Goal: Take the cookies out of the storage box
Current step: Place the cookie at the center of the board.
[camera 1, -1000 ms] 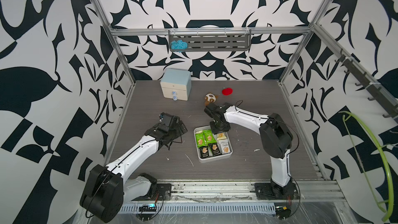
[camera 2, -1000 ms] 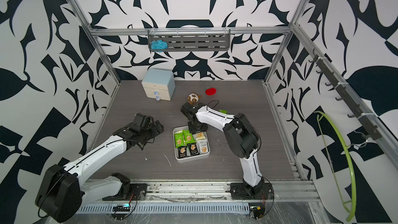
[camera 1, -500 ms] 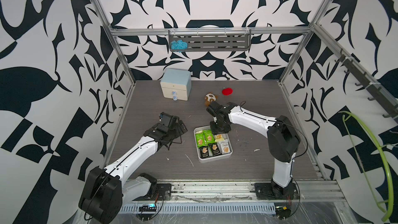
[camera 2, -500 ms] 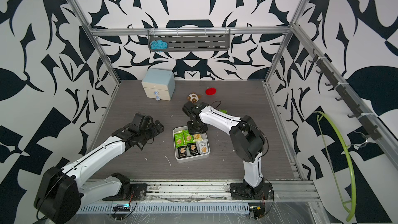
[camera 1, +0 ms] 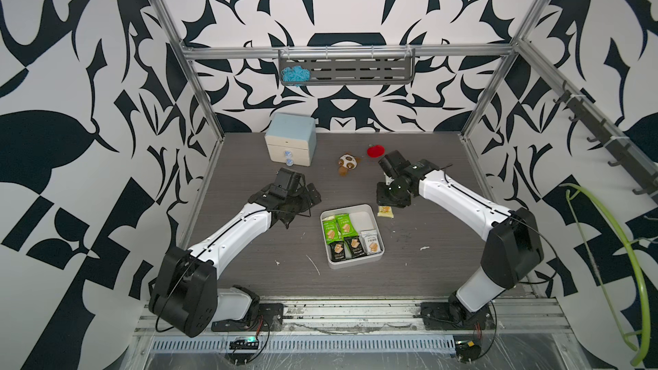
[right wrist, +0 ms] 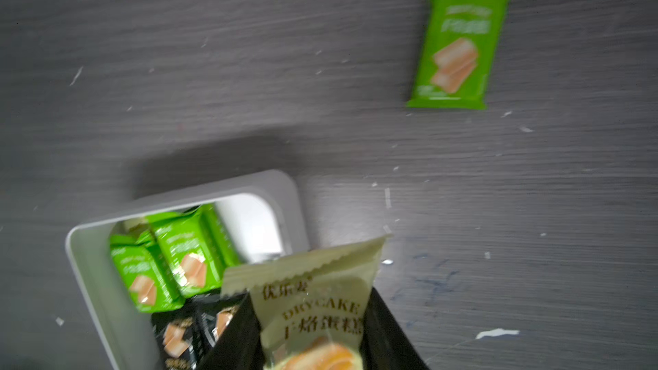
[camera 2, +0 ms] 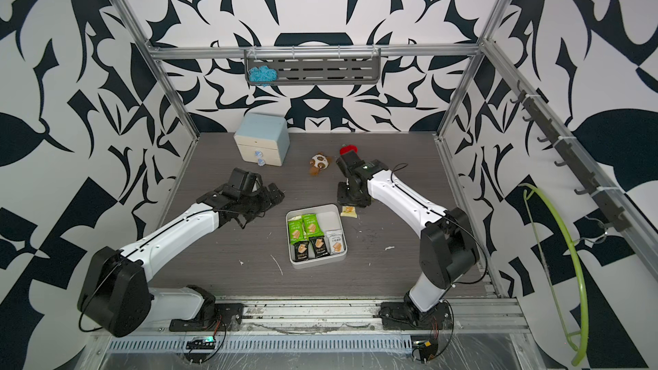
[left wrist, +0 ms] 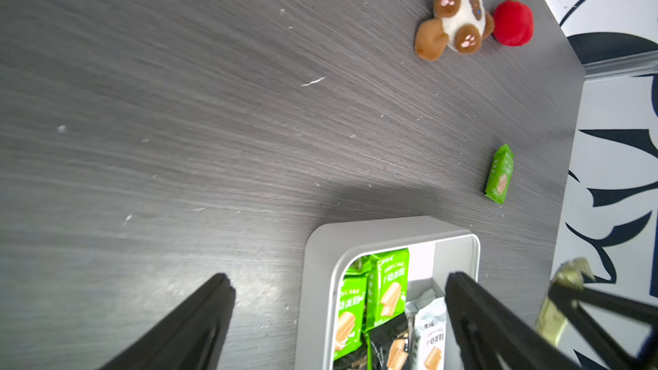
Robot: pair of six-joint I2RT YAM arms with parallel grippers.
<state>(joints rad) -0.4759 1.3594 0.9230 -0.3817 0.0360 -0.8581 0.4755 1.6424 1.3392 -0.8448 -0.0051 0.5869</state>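
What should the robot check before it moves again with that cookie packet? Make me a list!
1. Right gripper grips the cream packet: ok.
2. That packet is outside the storage box: ok, it is past the wall.
3. Green packet on the table is clear of the held one: ok, they are apart.
4. Held packet's height above the table: ok, it is lifted clear.
5. Left gripper is open and out of the way: ok, it is beside the box.
6. Box emptied: not ok; green, black and white packets are inside.
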